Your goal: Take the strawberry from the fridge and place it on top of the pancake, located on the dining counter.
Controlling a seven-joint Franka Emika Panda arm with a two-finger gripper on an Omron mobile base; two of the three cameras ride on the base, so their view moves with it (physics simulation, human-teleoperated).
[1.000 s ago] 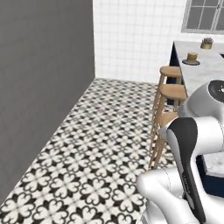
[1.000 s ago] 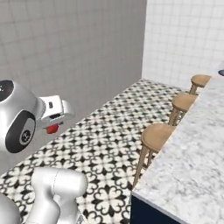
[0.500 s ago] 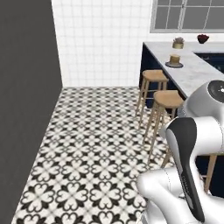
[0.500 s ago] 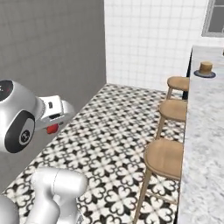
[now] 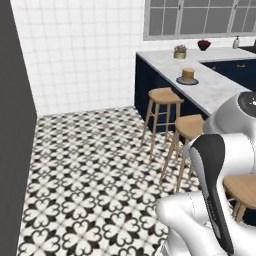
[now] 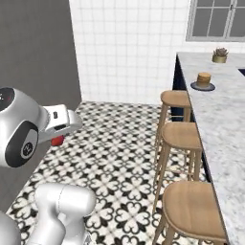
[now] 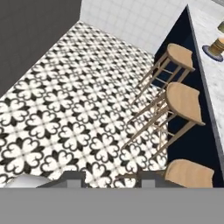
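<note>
Blue-grey plate [image 6: 203,86] carries the pancake [image 6: 204,79]; gripper [image 6: 61,136] seemingly clamps the strawberry [image 6: 58,140].

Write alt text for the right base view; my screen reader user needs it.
The end effector carries a red strawberry above patterned floor tiles, left of three wooden stools. Far along the marble dining counter, the pancake waits on its plate.
</note>
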